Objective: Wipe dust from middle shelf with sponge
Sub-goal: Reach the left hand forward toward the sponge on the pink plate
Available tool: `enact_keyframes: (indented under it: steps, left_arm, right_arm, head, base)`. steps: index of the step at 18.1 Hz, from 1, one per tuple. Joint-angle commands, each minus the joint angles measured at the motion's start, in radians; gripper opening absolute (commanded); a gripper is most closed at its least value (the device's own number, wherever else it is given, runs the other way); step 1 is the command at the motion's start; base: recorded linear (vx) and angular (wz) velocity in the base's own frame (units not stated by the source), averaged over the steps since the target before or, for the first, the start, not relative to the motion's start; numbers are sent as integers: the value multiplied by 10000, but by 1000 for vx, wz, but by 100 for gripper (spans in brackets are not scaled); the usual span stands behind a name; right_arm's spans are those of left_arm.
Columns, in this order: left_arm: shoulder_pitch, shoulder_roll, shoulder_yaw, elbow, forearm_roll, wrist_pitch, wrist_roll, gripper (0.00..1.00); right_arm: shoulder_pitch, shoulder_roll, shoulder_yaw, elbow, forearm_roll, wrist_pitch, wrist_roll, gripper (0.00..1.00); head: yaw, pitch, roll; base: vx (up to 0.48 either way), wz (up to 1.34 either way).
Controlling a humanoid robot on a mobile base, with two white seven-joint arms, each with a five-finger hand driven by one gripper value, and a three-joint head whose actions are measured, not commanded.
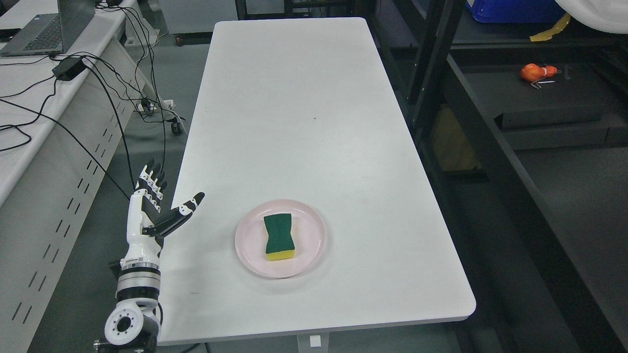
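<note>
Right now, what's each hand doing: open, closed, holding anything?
Left hand: open, fingers spread, holding nothing, beside the table's left edge.
Right hand: not in view.

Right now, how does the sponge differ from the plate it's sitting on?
The sponge is dark green on top with a yellow layer below; the plate is pale pink all over. The sponge is a waisted block, pinched in at the middle; the plate is round and shallow. The sponge is the smaller, lying wholly inside the plate's rim. Both rest on the white table, untouched by the left hand, which is open at the table's edge.
</note>
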Motion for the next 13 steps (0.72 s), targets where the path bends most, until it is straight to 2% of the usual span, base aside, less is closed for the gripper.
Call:
enact_keyframes:
  steps: [1,5,8,11,13]
  left_arm:
    - [36,174,-88,-46,0,71,5,98]
    - [-40,174,-73,-30,0,-5,-239,98]
    - [-133,245,-42,93,0,-295,-1004,98]
    - [-391,1146,-134,77,-487,-817,-3087,97]
    - [-943,1974,-455,77,-1818,-895,-3948,97]
  right_arm:
    - [1,-175,0,-174,0,4,5,100]
    - [1,-175,0,-174,0,4,5,100]
    - [1,-175,0,-174,0,4,5,100]
    - [1,-175,0,-174,0,4,5,100]
    - [1,-175,0,-174,0,4,5,100]
  head:
    - [0,0,0]
    - [0,0,0]
    - [0,0,0]
    - [0,0,0]
    - [0,0,0]
  base:
    - [0,0]
    - [0,0]
    - [0,0]
    - [0,0]
    - [0,0]
